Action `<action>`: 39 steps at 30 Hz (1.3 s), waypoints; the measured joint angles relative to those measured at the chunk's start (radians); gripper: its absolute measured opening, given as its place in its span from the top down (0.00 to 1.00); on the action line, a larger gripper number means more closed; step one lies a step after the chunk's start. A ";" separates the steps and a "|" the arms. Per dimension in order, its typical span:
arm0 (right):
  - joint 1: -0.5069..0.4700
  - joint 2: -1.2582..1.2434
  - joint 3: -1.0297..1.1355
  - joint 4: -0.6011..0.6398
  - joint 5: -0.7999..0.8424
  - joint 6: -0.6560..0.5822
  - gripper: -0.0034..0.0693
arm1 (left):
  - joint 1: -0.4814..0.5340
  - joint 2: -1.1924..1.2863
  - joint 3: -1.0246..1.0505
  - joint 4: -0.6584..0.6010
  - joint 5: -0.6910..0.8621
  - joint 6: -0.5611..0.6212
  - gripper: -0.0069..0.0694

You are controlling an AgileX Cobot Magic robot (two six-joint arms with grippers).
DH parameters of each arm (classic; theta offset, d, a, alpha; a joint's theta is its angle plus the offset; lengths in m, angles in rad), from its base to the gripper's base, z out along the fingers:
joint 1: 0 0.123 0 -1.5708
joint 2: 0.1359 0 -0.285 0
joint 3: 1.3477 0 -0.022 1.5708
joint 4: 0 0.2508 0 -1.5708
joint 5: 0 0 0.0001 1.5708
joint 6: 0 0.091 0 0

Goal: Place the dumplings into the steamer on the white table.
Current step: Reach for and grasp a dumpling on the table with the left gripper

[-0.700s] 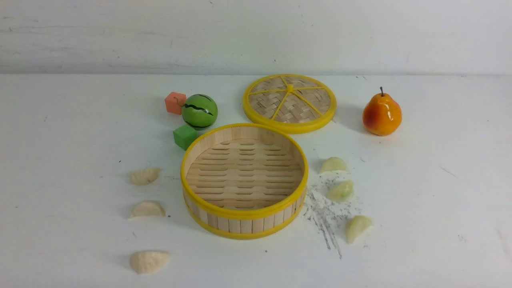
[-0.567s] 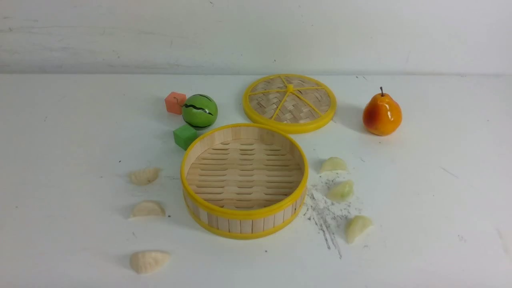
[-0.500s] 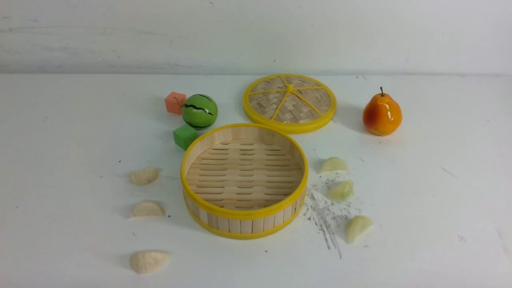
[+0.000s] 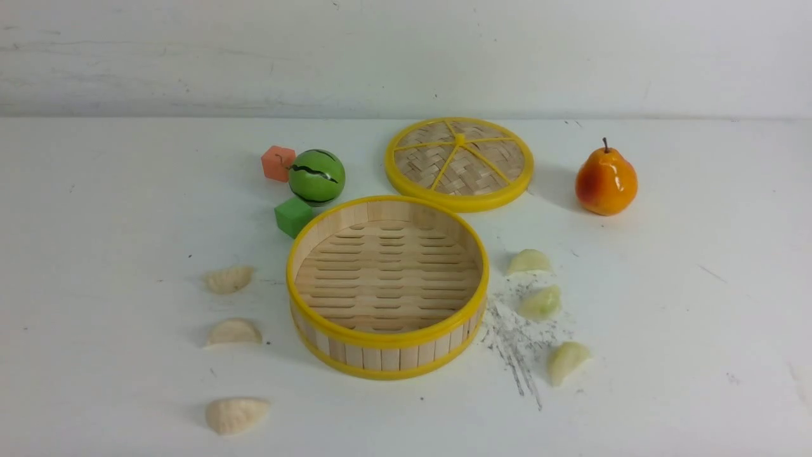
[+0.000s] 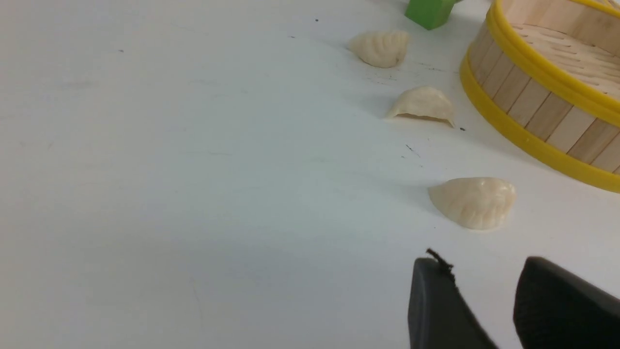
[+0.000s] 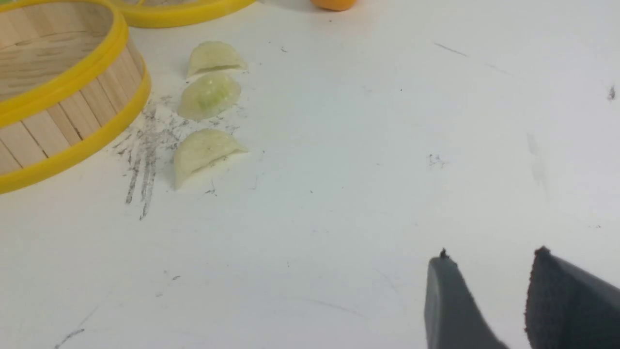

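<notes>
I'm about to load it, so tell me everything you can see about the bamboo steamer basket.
The steamer is a round, shallow basket of pale wooden strips, with yellow bands at top and bottom and a slatted floor. It sits upright and uncovered on the white table, nothing inside. The green cube stands close by its far left side and the woven lid lies just behind; whether either touches it is unclear.
</notes>
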 joint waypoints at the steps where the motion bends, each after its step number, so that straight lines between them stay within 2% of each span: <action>1: 0.000 0.000 0.000 0.000 0.000 0.000 0.62 | 0.000 0.000 0.000 0.003 0.000 0.002 0.60; 15: 0.000 0.000 0.000 0.000 0.000 0.000 0.62 | 0.000 0.000 0.000 0.006 -0.005 0.011 0.60; 22: 0.000 0.000 0.006 0.000 -0.054 0.000 0.62 | 0.000 0.000 0.000 0.005 -0.110 0.011 0.60; 31: 0.000 0.000 0.009 -0.002 -0.572 0.000 0.62 | 0.000 0.000 0.000 0.005 -0.629 0.011 0.60; 34: 0.000 0.000 0.009 -0.002 -0.744 0.034 0.62 | 0.000 0.000 0.000 0.005 -0.793 0.009 0.60; 37: 0.000 0.000 0.009 -0.002 -0.871 0.108 0.62 | 0.000 0.000 0.000 0.004 -0.929 -0.055 0.60; 39: 0.000 0.000 0.009 -0.003 -0.925 0.173 0.62 | 0.000 0.000 0.000 0.002 -0.992 -0.168 0.60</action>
